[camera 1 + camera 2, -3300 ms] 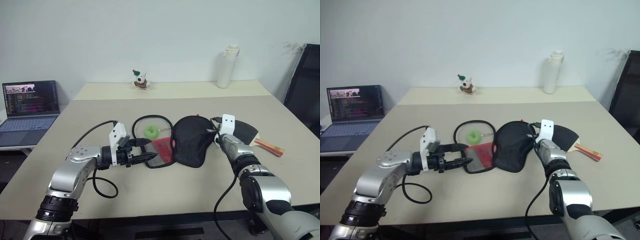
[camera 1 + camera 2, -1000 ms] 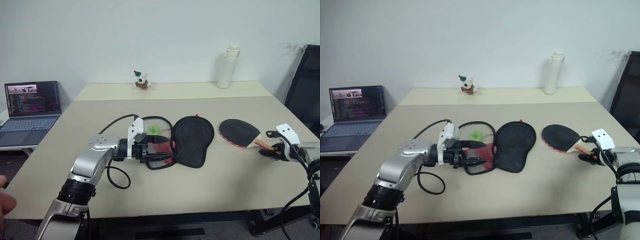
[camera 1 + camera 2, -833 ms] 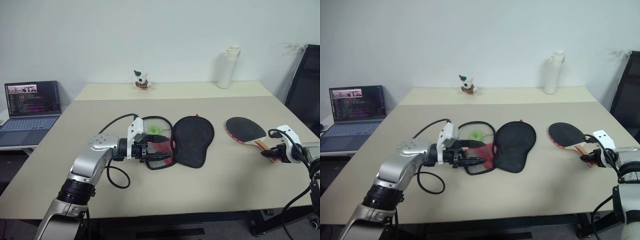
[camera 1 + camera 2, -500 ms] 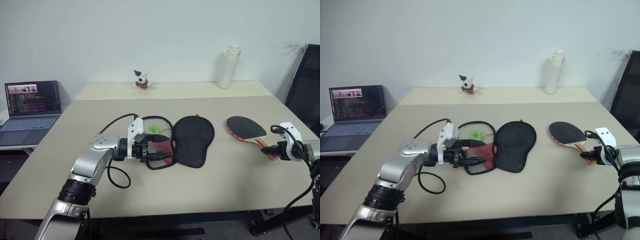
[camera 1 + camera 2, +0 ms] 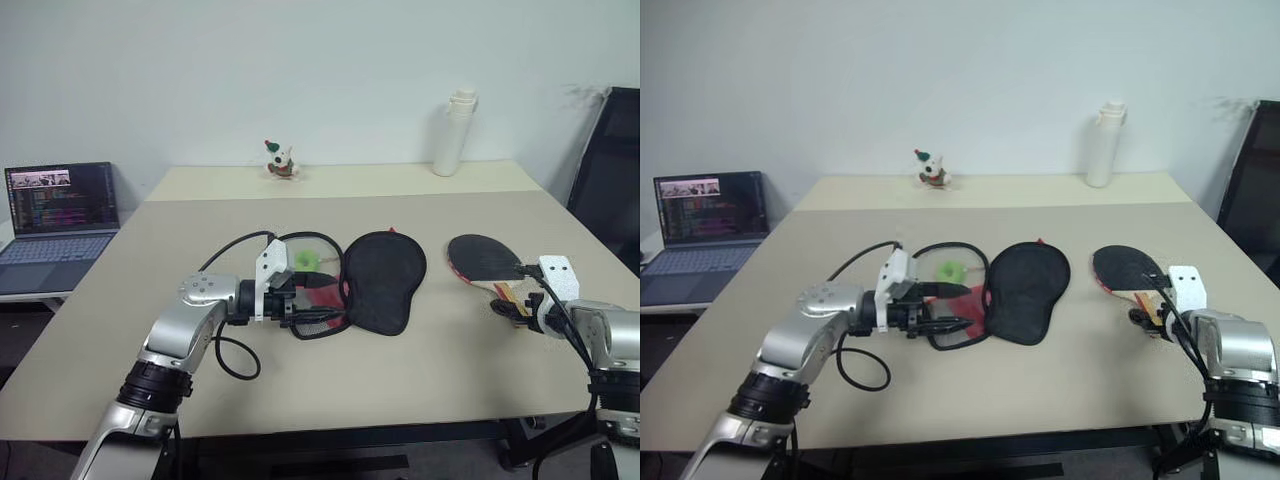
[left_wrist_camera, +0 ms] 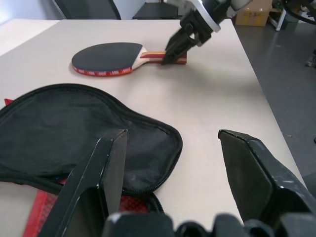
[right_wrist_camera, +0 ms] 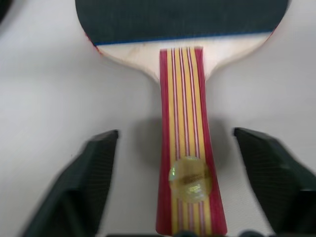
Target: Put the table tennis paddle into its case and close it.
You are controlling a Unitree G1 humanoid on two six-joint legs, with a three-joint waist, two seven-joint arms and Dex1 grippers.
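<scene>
The table tennis paddle (image 5: 482, 258) lies flat at the table's right, black face up, its striped wooden handle (image 7: 185, 123) pointing at my right gripper (image 5: 510, 303). That gripper is open, one finger on each side of the handle with a gap to either. The case (image 5: 382, 280) lies mid-table, black side up, with a red part showing at its left. My left gripper (image 5: 316, 300) sits at the case's left edge, open. In the left wrist view one of its fingers (image 6: 98, 182) rests over the black fabric (image 6: 59, 128), and the zip edge lies between the jaws.
The case's black-rimmed mesh half (image 5: 300, 240), with a green object (image 5: 304, 260) inside it, lies just left of the black half. A white bottle (image 5: 452, 133) and a small toy figure (image 5: 278, 160) stand at the back. A laptop (image 5: 60, 210) is at far left, a black chair (image 5: 610, 170) at far right.
My right gripper has moved right to the paddle's handle and opened around it. The paddle has shifted only slightly. The left gripper and the case have stayed put.
</scene>
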